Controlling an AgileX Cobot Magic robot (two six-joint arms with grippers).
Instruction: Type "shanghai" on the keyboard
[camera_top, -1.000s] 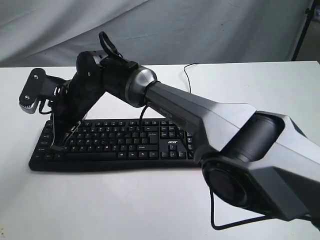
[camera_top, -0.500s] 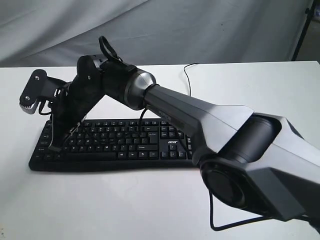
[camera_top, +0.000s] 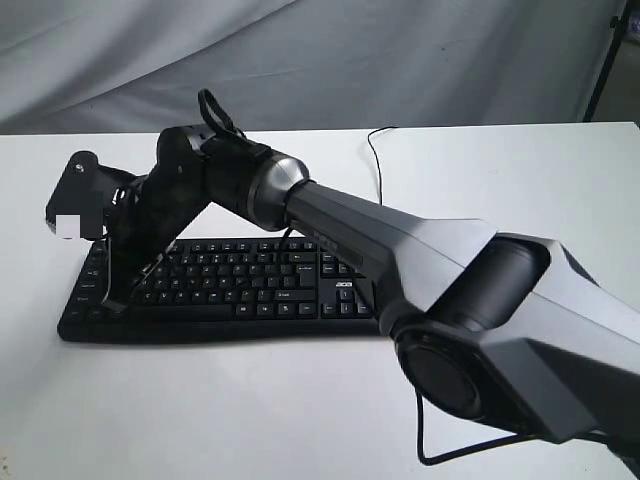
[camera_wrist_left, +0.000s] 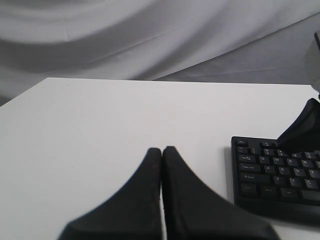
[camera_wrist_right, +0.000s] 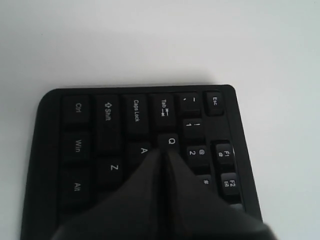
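**Q:** Where does the keyboard lie?
**A:** The keyboard (camera_top: 230, 285) lies flat on the white table (camera_top: 200, 400). In the exterior view it is at about 8 o'clock from the centre, with its long side running from 9 to 3 o'clock. Its thin cable (camera_top: 375, 160) leaves the far edge and curls toward 12 o'clock. A grey cloth (camera_top: 400, 60) hangs behind the table.

**Q:** Which arm is at the keys?
**A:** The right arm (camera_top: 420, 250) enters at 4 o'clock and stretches over the keyboard toward 9 o'clock, hiding part of the number pad. The right pincer (camera_top: 118, 298) points down at the 9 o'clock end of the letter block.

**Q:** How does that pincer stand?
**A:** It is pressed together and holds nothing. In the right wrist view its fingertips (camera_wrist_right: 155, 157) meet at the Q key (camera_wrist_right: 171, 141), on the edge next to the A key (camera_wrist_right: 144, 150). Whether a key is pushed down cannot be told.

**Q:** And the other pincer?
**A:** The left pincer (camera_wrist_left: 161, 150) is likewise pressed together and holds nothing. It hangs over the white table, apart from the keyboard. The left wrist view shows the keyboard's Esc-side end near it.
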